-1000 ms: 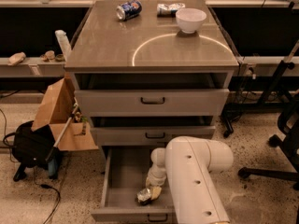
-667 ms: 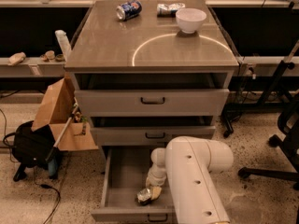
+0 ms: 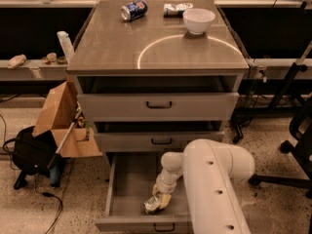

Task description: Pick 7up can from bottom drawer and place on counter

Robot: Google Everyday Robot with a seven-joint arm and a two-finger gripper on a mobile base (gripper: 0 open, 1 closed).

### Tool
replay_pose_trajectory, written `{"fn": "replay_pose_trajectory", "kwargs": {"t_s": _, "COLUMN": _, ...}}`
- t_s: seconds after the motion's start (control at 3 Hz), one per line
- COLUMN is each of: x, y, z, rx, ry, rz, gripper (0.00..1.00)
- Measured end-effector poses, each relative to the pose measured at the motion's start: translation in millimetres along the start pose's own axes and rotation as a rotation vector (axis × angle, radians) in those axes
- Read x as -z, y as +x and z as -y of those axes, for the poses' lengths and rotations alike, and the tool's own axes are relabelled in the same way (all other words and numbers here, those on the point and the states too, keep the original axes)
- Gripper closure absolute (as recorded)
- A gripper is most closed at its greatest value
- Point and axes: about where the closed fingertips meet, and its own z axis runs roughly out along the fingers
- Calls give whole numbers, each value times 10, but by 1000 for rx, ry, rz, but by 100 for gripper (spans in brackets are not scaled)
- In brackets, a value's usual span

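Observation:
The bottom drawer is pulled open below two shallower grey drawers. My white arm reaches down into it from the right. The gripper sits low in the drawer, right at the 7up can, a small pale silvery-green can lying near the drawer's front. The gripper touches or covers the can's upper right side. The counter is the glossy grey-brown cabinet top with a pale arc mark, above the drawers.
On the counter stand a white bowl, a blue can on its side and a foil packet. A cardboard box and a black bag sit on the floor at left. A chair base is at right.

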Motion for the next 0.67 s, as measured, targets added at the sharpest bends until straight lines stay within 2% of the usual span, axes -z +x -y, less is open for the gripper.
{"fn": "replay_pose_trajectory", "kwargs": {"t_s": 0.33, "x": 222, "y": -113, "z": -104, "rx": 69, "ry": -5, "rz": 8, "gripper": 100}}
{"fn": "replay_pose_trajectory", "kwargs": {"t_s": 0.67, "x": 622, "y": -324, "z": -254, "rx": 179, "ry": -4, "rz": 31, "gripper": 100}}
